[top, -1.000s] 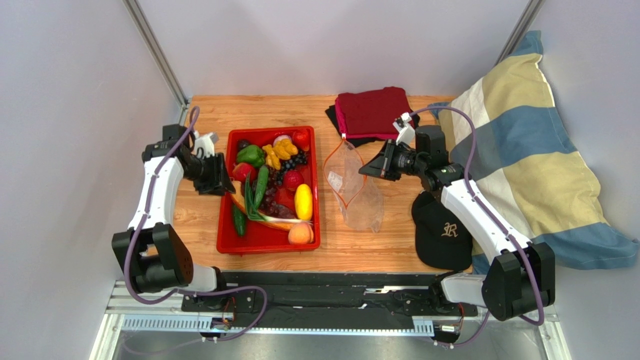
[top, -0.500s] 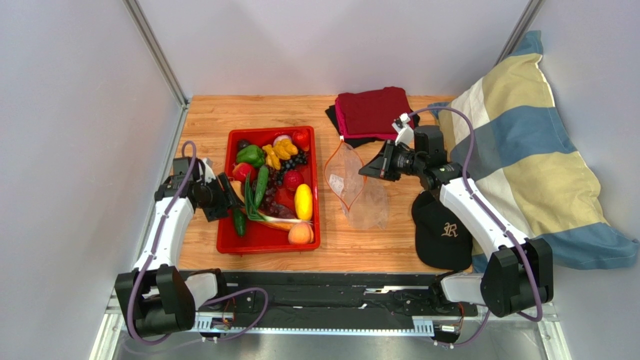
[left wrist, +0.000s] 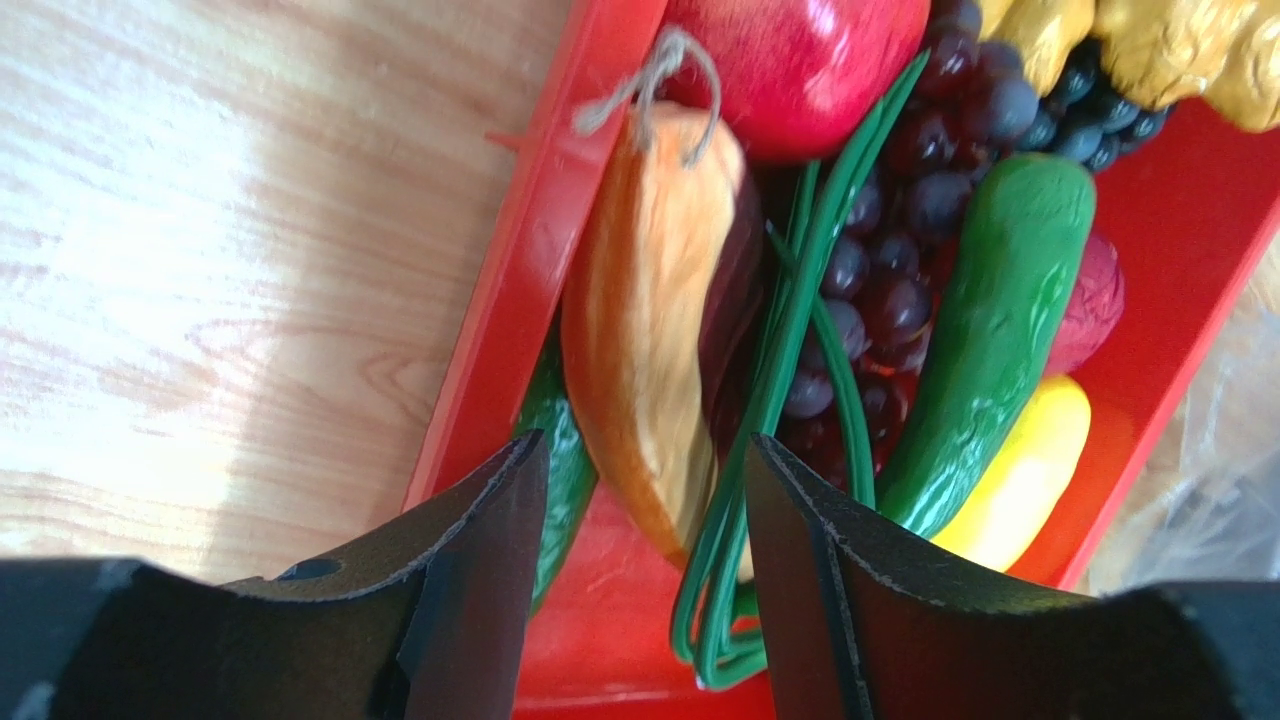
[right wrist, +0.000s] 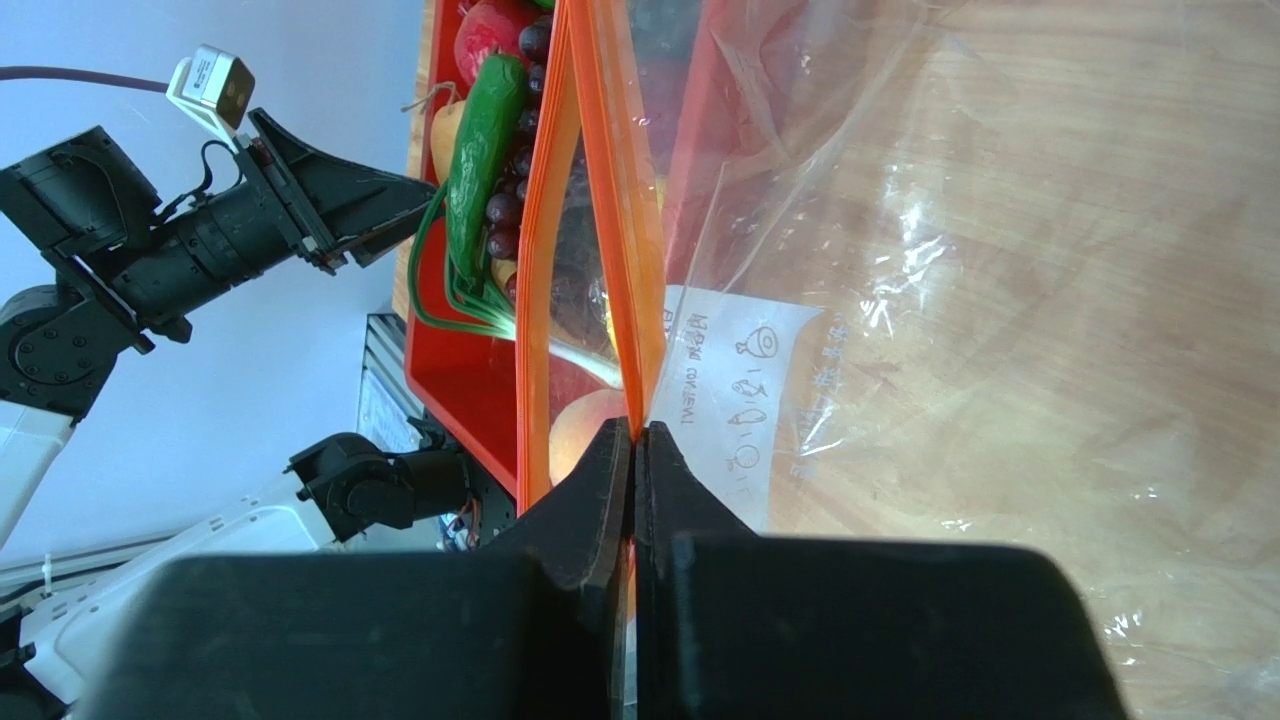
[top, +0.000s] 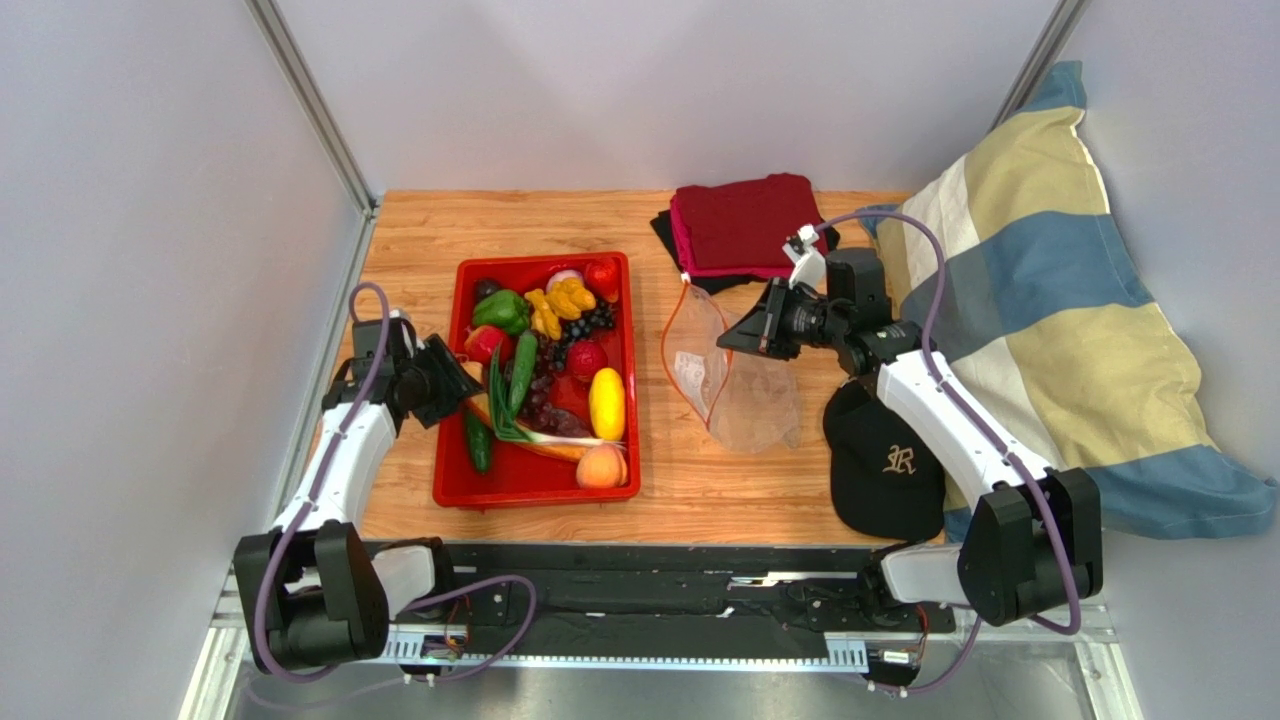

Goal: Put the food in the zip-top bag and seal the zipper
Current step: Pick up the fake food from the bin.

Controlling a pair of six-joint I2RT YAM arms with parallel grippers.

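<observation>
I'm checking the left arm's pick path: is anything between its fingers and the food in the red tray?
Nothing visible does. The left gripper is open at the red tray's wall, and the orange food lies bare directly ahead of its fingers.

In the left wrist view the red apple (left wrist: 796, 60) is cut by the top edge, and the lemon (left wrist: 1022, 473) lies half behind the cucumber (left wrist: 992, 323). The zip-top bag (right wrist: 962, 300) runs off the right wrist frame (top and right).
</observation>
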